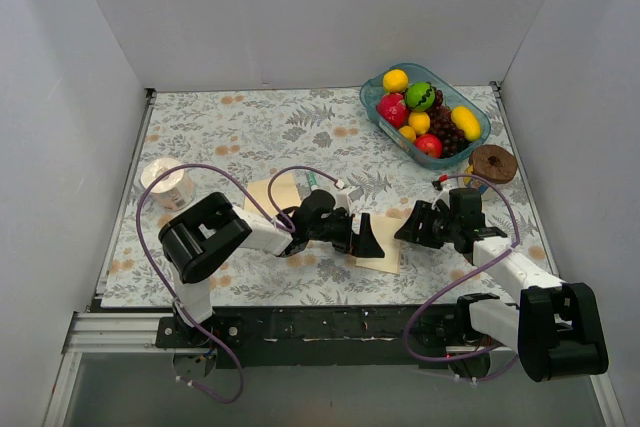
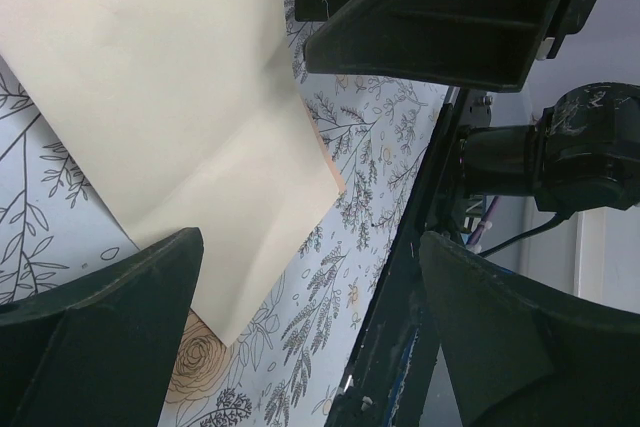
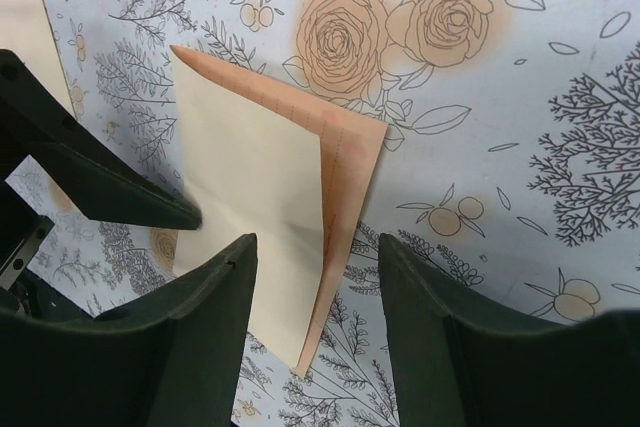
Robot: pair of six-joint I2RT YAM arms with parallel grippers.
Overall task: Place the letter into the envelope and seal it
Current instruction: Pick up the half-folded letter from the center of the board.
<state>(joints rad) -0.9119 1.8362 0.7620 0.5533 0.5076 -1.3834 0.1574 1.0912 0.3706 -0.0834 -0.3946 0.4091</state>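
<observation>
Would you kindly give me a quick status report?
Left end effector open, right end effector open. Letter not in envelope, peach edges showing. Nothing blocking.

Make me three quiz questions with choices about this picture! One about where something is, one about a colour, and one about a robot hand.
1. Where is the fruit tray?
A. far right corner of the table
B. near left corner
C. between the two arms

2. What colour is the edge peeking out along the folded cream paper?
A. green
B. salmon-peach
C. blue

3. How is the left hand?
A. shut on the envelope
B. shut on nothing
C. open

Answers:
1 A: the fruit tray sits at the table's far right corner.
2 B: the folded paper's inner side shows as a salmon-peach strip beside the cream outer side.
3 C: the left hand has its fingers spread wide and grips nothing.
</observation>
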